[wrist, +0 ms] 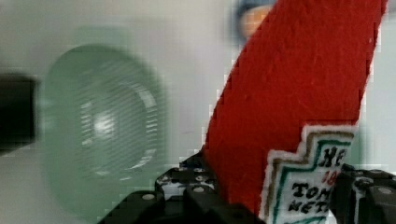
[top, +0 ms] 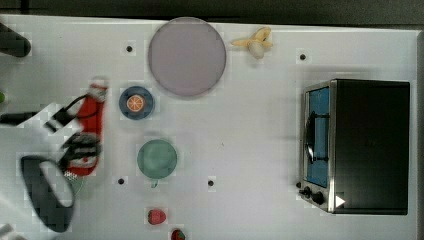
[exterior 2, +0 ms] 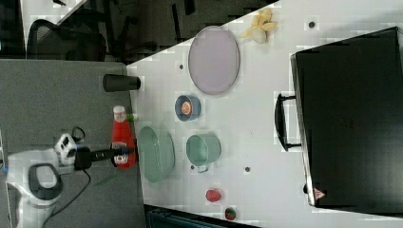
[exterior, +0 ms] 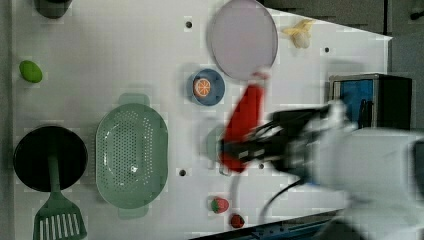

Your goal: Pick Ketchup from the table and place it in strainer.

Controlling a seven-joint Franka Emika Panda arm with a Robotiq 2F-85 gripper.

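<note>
While the Ketchup (exterior 2: 123, 141) hangs clear of the table, clamped low on its labelled body between the half-open jaws of the gripper (exterior 2: 118, 154), it should travel level until it sits squarely over the strainer (exterior: 131, 155), then come down before letting go. Open room lies above the strainer, but the black pan (exterior: 49, 157), the spatula (exterior: 57, 212) and the teal cup (exterior 2: 203, 149) crowd its sides.

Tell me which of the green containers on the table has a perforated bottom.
The strainer: the large pale green oval with end handles, its bottom dotted with holes. The smaller round green cup has a plain bottom.
</note>
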